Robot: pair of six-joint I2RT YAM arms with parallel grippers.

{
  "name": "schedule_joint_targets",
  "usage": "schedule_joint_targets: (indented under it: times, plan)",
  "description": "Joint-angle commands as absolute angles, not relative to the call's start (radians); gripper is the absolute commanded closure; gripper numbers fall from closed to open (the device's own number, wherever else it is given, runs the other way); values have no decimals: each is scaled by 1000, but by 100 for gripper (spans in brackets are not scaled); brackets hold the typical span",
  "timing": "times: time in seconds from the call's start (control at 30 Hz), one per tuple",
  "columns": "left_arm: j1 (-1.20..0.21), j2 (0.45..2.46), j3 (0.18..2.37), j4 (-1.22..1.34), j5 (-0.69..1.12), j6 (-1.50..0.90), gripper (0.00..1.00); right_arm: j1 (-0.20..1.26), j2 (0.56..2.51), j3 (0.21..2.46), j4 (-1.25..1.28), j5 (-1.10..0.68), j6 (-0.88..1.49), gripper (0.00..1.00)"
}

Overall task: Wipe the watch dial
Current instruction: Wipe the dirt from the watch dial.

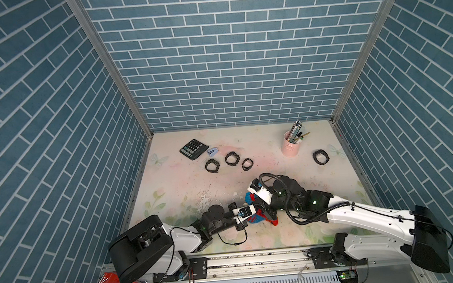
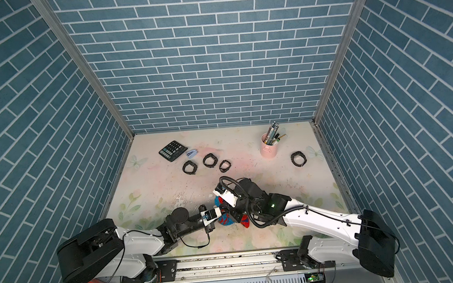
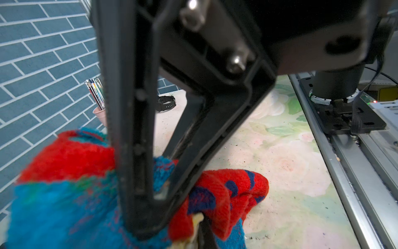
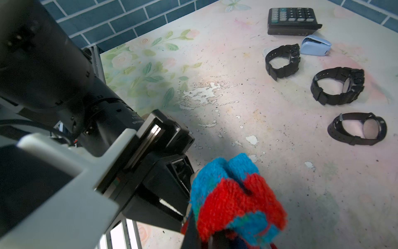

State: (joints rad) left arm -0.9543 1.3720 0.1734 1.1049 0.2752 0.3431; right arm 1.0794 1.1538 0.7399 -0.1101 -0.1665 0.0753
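Wiping seems underway but unconfirmed: at lower centre of the table (image 1: 181,184), the right gripper (image 1: 265,215) is clamped on the red-and-blue cloth (image 1: 257,219), the closed left gripper (image 3: 148,215) is buried in it, a cream watch there is partly hidden, and four watches (image 1: 232,158) lie apart above.

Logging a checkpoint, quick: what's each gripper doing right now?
Left gripper: closed, tips buried in the cloth; the cream watch it pinches is partly hidden.
Right gripper: closed on the cloth.

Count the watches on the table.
5. Watch, watch and watch lie in a row by the calculator; a fourth watch lies beside the cup. Another is partly hidden in the cloth.
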Motion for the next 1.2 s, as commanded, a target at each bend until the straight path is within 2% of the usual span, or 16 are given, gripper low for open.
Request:
schedule_joint_targets:
  times: [0.0,0.47,0.63,0.87,1.17]
  plan:
    - [-943,1315,232,1266,187,264,100,1134,1175,683,-169,-220,102,100]
    - [-943,1233,254,1251,166,135,100,1138,1097,569,-127,-82,107,100]
    - [-943,1202,252,1230,198,184,100,1137,1041,525,-123,42,119,100]
    - [-944,1158,240,1129,297,356,100,1118,919,443,-105,258,181,100]
    - [-944,1034,281,993,538,504,100,1085,792,324,-20,369,241,100]
